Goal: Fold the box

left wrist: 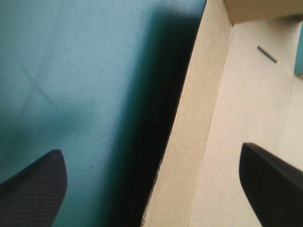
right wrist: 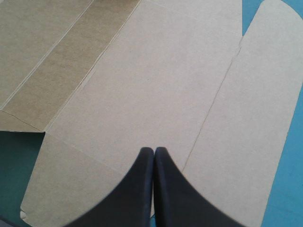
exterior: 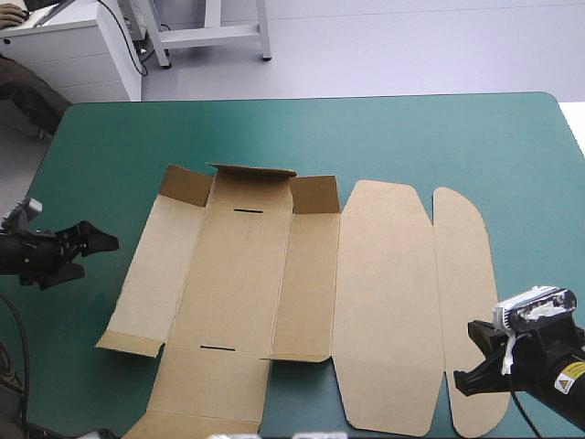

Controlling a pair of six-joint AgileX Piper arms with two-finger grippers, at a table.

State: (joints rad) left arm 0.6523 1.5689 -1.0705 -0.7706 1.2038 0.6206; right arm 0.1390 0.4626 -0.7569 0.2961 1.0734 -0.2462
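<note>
**Right gripper shut empty over the box**

The right gripper, black fingers pressed together, hangs over the box's near right lid panel. The teal-green table bears the brown box at its middle. It lies mostly flat, with its far left flaps raised. The left gripper, fingers spread, hovers left of the box's left edge.

Brown box spread on teal-green table, left gripper off its left edge, right gripper at near-right flap.
</note>
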